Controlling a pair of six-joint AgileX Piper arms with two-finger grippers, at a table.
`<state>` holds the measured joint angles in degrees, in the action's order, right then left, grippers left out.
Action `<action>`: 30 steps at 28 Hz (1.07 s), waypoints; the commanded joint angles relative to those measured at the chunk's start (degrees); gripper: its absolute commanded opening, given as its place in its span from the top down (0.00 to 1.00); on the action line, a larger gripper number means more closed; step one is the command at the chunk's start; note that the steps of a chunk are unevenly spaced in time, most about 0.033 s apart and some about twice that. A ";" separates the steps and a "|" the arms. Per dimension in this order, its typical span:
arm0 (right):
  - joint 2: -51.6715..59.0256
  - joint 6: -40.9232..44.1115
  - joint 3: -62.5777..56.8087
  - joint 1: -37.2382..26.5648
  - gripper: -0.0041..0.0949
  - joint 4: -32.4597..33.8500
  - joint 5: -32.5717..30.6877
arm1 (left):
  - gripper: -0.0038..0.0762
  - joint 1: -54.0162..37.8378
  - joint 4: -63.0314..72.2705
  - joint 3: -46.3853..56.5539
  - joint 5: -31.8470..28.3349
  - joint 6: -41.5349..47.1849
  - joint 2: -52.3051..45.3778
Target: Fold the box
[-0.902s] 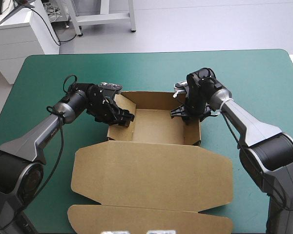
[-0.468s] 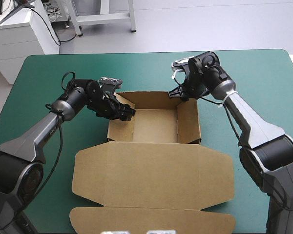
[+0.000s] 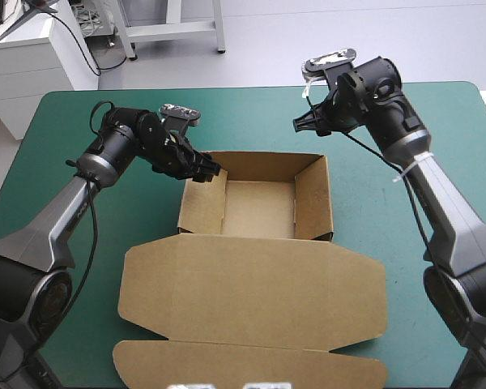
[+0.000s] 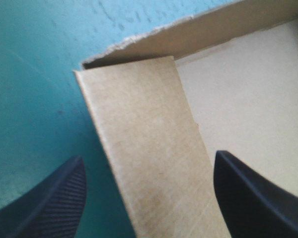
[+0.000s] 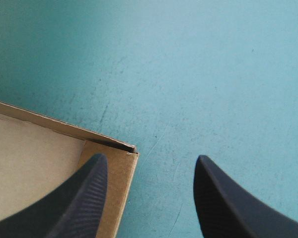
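Left gripper sits at the far left corner of the box, its black fingers spread wide with the far end of the left wall below them; nothing is pinched, and whether either finger touches the board I cannot tell. Right gripper hangs apart from the box, raised beyond its far right corner, fingers likewise spread and empty, with only the bare teal-green cover and that corner of brown board ahead of it. The box lies in the middle of the table as an open tray: far wall, left wall and right wall all stand upright, while the lid lies flat on the cover toward the near edge, its tuck flap flat beyond it. By my reading the wall-raising step is at its end, and the left side is done, since the left gripper is lifting away from it. The next move likely calls for the left fingers to lift straight up and away without dragging the wall outward. The right gripper could steady the opposite wall if the tray starts to slide.
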<state>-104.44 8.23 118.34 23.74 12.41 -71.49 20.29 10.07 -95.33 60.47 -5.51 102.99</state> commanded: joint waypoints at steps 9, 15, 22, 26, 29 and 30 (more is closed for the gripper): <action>8.46 3.78 1.48 -0.24 0.46 -0.25 -0.19 | 0.58 0.24 -6.20 -14.91 13.87 1.42 -4.26; 8.18 5.47 -4.11 -3.75 0.47 -7.33 -0.19 | 0.96 0.24 -7.32 -14.30 13.87 2.44 -9.79; 8.18 5.47 -13.97 -5.78 0.47 -11.20 -0.19 | 0.96 0.24 -6.42 -9.60 13.78 0.22 -18.32; 7.97 4.33 -16.73 -5.78 0.47 -15.43 -0.08 | 0.96 0.24 -12.54 0.97 11.71 -0.26 -29.48; 7.46 4.33 -16.73 -5.78 0.47 -14.46 0.05 | 0.96 0.24 -11.68 7.15 9.76 0.01 -35.38; 7.07 4.33 -16.73 -5.78 0.47 -14.46 0.33 | 0.96 0.24 -10.91 9.46 9.36 0.01 -37.41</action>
<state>-99.24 13.36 100.47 18.31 -2.49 -71.44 20.29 -1.88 -89.00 71.50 -5.79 71.38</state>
